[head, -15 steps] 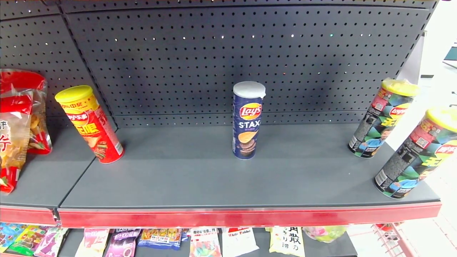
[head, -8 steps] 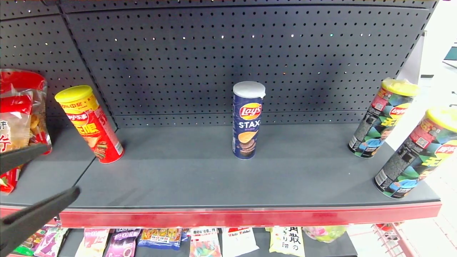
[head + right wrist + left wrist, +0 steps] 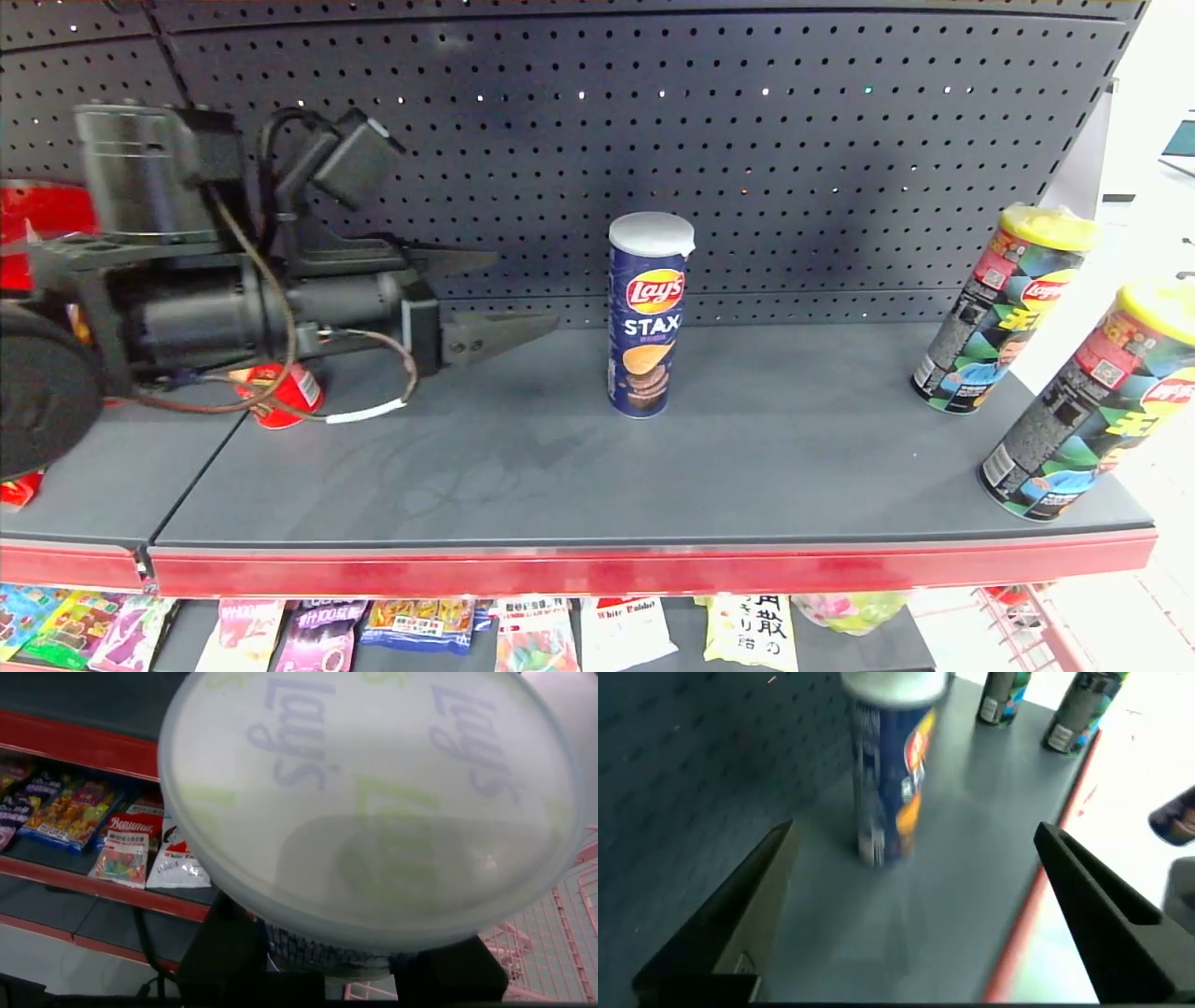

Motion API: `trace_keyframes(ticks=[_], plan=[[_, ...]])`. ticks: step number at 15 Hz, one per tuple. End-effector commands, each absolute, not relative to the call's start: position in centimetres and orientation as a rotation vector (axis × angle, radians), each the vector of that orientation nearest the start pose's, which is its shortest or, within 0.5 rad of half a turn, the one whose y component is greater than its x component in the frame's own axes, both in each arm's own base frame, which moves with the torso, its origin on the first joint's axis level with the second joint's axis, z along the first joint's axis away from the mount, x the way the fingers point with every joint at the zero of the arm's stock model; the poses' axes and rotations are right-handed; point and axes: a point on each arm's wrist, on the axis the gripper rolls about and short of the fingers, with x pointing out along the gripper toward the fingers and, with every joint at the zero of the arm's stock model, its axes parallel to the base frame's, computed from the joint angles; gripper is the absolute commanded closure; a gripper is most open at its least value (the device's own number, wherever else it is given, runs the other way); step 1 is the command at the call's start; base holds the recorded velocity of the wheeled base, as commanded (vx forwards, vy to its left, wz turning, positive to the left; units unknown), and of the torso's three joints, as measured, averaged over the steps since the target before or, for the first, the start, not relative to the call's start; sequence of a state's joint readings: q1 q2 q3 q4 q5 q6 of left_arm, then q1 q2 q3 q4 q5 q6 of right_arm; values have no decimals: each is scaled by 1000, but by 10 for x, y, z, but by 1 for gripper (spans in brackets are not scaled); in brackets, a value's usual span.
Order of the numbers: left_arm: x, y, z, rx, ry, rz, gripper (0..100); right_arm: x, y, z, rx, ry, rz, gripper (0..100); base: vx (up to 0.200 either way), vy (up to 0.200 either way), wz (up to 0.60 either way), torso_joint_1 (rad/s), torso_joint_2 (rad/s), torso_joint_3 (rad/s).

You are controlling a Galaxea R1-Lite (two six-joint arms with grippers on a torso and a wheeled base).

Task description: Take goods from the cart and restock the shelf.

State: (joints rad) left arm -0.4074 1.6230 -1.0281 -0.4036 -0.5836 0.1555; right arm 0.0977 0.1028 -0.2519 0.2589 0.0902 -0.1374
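left hand (image 3: 525, 293) spread wide above shelf (image 3: 747, 467), blue chip can (image 3: 646, 317) upright just ahead of its tips, not touching. right hand (image 3: 336, 973) clamped on a clear-lidded can (image 3: 374, 803).

Head, left wrist: both toward shelf (image 3: 597, 485)

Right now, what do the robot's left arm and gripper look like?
The left arm is black and dark grey, with a cylindrical module on top. Black cables loop over it; one white-sleeved wire hangs below. The left gripper has two long, tapered dark fingers.
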Motion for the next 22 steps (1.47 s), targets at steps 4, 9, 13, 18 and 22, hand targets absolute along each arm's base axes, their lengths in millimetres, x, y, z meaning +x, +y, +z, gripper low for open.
trace_keyframes(ticks=[4, 9, 13, 18, 22], plan=[[337, -181, 205, 164, 142, -1063, 0, -35, -1, 120, -138, 102, 196, 100, 0, 0, 0, 0, 0, 0], [358, -201, 201, 167, 121, -1087, 0, -35, -1, 119, -138, 108, 197, 100, 0, 0, 0, 0, 0, 0], [372, -215, 198, 168, 98, -1097, 0, -35, -1, 119, -138, 105, 196, 100, 0, 0, 0, 0, 0, 0], [377, -221, 198, 165, 115, -1109, 0, -35, -1, 118, -138, 107, 195, 100, 0, 0, 0, 0, 0, 0], [384, -225, 197, 166, 100, -1108, 0, -35, -1, 118, -138, 105, 196, 100, 0, 0, 0, 0, 0, 0]])
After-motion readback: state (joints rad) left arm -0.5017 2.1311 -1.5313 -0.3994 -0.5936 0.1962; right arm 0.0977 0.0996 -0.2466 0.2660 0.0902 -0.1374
